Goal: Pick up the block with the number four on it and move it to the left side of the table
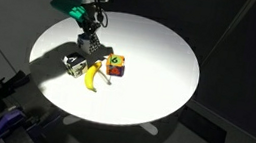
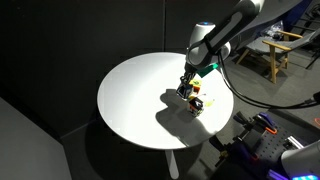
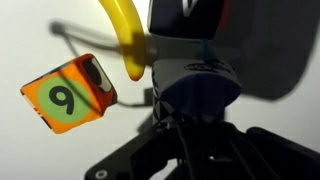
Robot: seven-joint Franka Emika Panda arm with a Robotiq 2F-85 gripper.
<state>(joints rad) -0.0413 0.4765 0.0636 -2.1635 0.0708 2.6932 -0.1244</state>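
Banana (image 1: 93, 74) lies nearest in an exterior view, five o'clock from the gripper (image 1: 89, 46), held high with a block in its jaws. Wrist view: orange cube (image 3: 68, 95) at nine o'clock; jaw opening unreadable.

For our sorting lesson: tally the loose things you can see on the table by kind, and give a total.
Cubes: 2, the orange cube and the black-and-white cube
Banana: 1
Total: 3 on the table; another cube is in the gripper.
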